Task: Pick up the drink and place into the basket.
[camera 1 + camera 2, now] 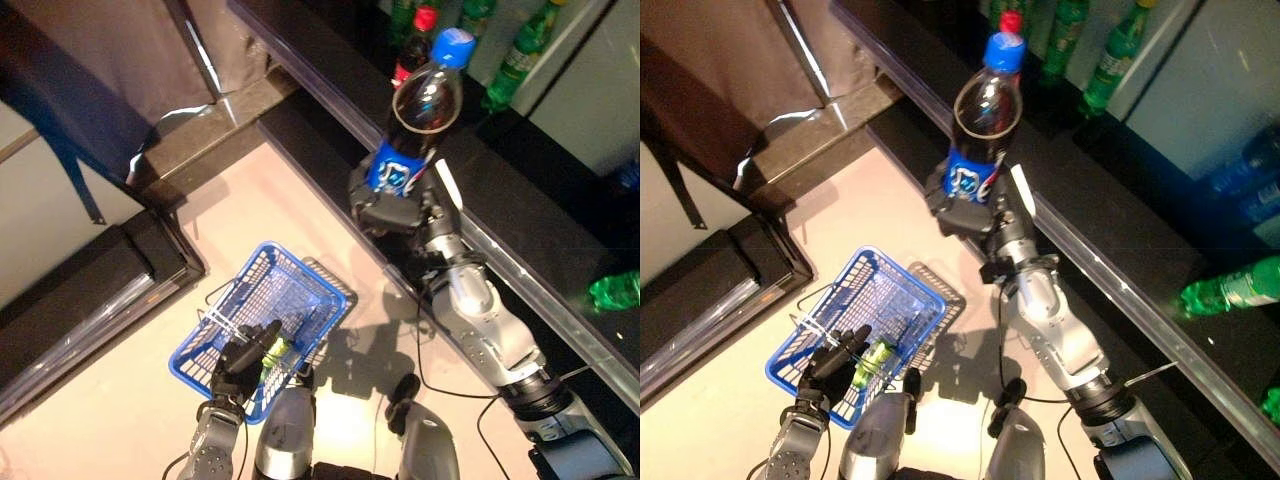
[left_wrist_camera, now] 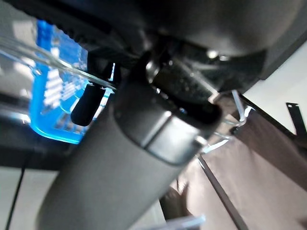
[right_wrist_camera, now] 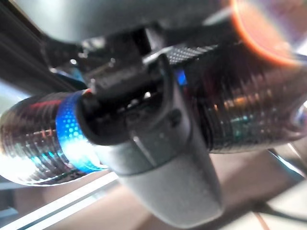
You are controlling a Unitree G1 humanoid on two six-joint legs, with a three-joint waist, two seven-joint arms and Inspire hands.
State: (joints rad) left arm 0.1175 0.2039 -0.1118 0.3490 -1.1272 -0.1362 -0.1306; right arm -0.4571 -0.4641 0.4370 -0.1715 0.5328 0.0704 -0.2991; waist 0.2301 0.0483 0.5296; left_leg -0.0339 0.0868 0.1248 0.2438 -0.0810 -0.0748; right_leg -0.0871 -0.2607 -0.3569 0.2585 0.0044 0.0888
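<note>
A dark cola bottle with a blue cap and blue label stands upright in the air beside the black shelf edge. My right hand is shut round its lower part, and the right wrist view shows the bottle lying across the hand. Lower left, a blue wire-handled basket hangs above the pale floor. My left hand is at its near rim, curled on the metal handle. A small green thing lies in the basket by that hand.
The black shelf runs diagonally along the right, with green bottles and a red-capped bottle at the back. Another green bottle lies at the right edge. A dark low cabinet stands to the left.
</note>
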